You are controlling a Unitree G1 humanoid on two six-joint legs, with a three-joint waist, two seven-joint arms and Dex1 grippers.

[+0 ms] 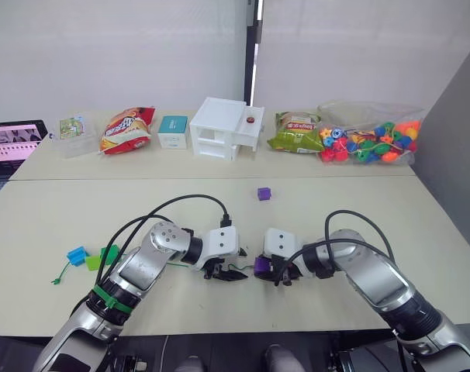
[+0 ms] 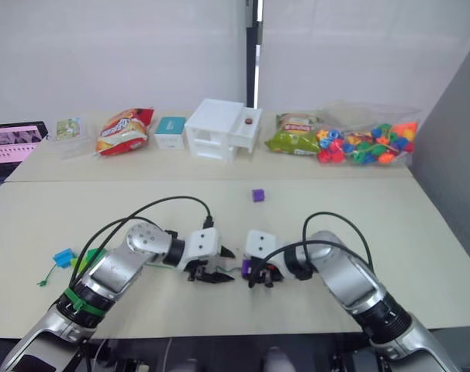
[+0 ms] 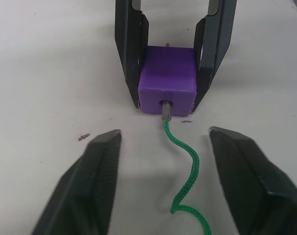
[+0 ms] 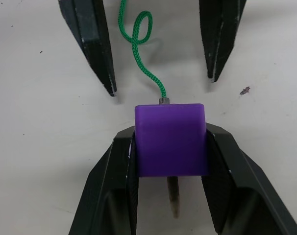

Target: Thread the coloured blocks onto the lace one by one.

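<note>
Purple cube bead (image 4: 171,139) is clamped on the pale tabletop (image 3: 50,58) by the right gripper (image 3: 171,105), with the thin green woven lace (image 3: 183,156) entering its hole and the stiff tip emerging behind. The left gripper (image 3: 165,161), spread open, straddles the lace and is nearer the cord.

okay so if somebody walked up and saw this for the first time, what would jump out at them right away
Most striking is the purple block at the table's near edge, clamped in the right gripper, with the green lace entering its hole and the stiff tip poking out the far side. The left gripper faces it with jaws spread, holding nothing. Along the far edge of the table, a clear bag of bright beads catches the eye.
</note>
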